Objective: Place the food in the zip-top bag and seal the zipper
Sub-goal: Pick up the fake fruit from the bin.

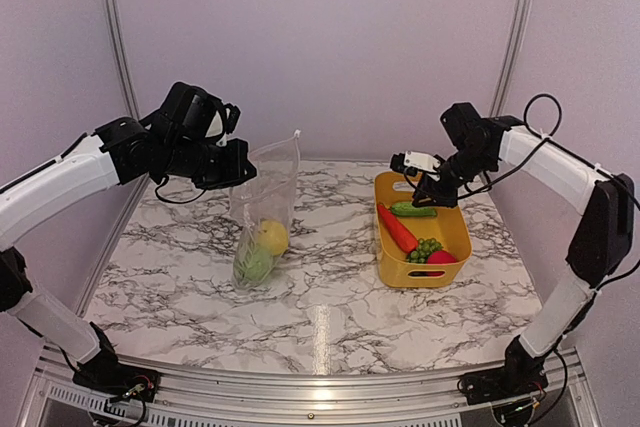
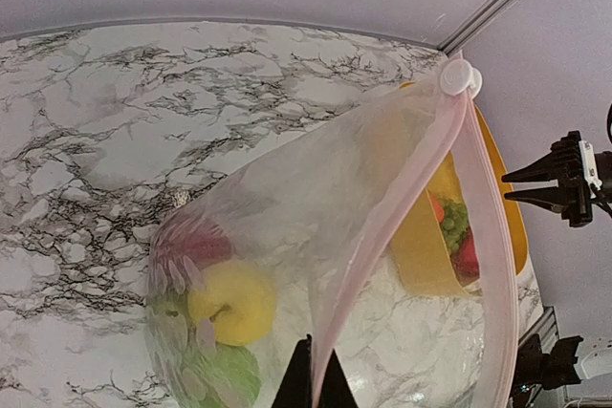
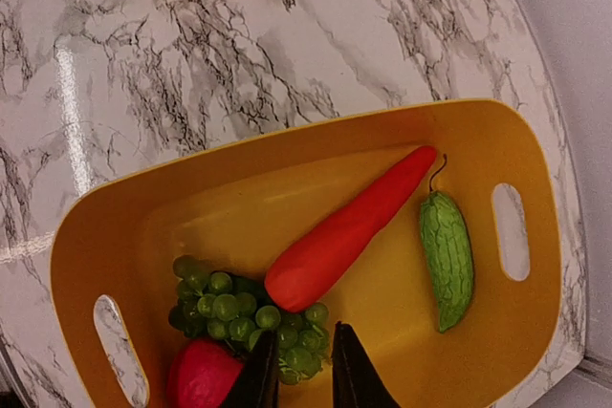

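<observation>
The clear zip-top bag point(image 1: 266, 197) hangs upright over the table, and my left gripper point(image 1: 236, 173) is shut on its pale pink zipper point(image 2: 406, 217) at the mouth's near end. Inside lie a yellow lemon point(image 2: 232, 301), a green apple point(image 2: 226, 375) and something reddish point(image 2: 194, 245). The yellow basket point(image 1: 457, 231) holds a long red pepper point(image 3: 344, 231), a cucumber point(image 3: 448, 260), green grapes point(image 3: 225, 306) and a red apple point(image 3: 201, 375). My right gripper point(image 3: 301, 375) hovers above the grapes, jaws a little apart, holding nothing.
A white slider point(image 2: 457, 76) sits at the far end of the zipper. The bag's mouth gapes toward the basket point(image 2: 418, 255). Marble tabletop point(image 1: 330, 297) spreads between bag and basket. Wall panels with metal rails point(image 1: 515, 37) close the back.
</observation>
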{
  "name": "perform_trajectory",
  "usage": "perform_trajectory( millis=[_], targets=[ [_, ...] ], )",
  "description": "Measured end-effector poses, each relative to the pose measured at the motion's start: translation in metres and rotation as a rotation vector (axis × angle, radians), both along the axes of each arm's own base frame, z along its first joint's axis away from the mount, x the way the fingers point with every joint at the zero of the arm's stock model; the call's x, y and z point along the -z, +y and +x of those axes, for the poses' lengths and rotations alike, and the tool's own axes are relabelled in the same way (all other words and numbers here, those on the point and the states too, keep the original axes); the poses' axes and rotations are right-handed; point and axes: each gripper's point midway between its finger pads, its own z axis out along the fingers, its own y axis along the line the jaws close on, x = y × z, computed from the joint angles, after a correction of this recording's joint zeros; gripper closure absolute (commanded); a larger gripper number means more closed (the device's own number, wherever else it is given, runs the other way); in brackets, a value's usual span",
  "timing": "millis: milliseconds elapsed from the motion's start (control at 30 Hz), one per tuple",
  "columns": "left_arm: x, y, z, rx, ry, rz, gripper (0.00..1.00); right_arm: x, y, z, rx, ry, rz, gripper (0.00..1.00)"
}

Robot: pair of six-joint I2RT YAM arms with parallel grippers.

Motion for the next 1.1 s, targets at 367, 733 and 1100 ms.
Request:
perform_trajectory(
  millis=[367,733,1100],
  targets=[
    [0.000,0.000,0.000,0.001,-0.001,-0.001,1.00,0.074,-0.026,-0.015,-0.007,0.212,-0.188,0.59],
    [0.005,0.000,0.000,0.000,0.006,0.005,1.00,0.112,-0.045,-0.025,-0.001,0.292,-0.304,0.62],
    [0.009,0.001,-0.002,-0.006,0.010,-0.003,1.00,0.132,-0.052,-0.023,-0.002,0.309,-0.355,0.54]
  ],
)
